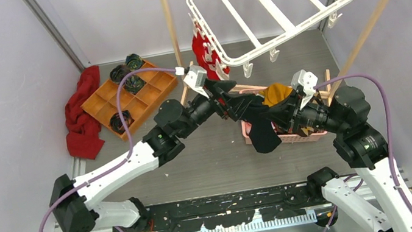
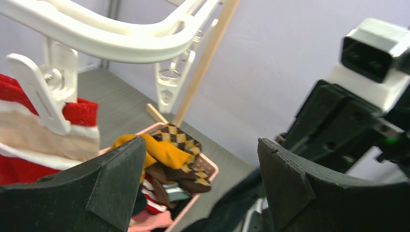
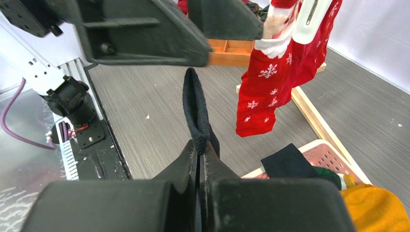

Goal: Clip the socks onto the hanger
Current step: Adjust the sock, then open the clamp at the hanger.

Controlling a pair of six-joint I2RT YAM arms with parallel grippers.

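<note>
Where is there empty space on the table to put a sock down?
Bare grey table lies in the middle, between the left arm, the pink basket and the black strip at the near edge. It is crowded over the basket, where the black sock hangs, and at the left, with the orange tray and red cloth.

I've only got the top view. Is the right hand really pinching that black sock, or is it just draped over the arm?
Observer: Pinching. The right wrist view shows the right hand shut on the black sock at its edge.
Operator: And the other one?
Observer: The left wrist view shows the left hand open, gripping nothing.
Operator: Anywhere free to hang it?
Observer: Yes, an empty clip hangs from the hanger, beside one holding a red sock.
</note>
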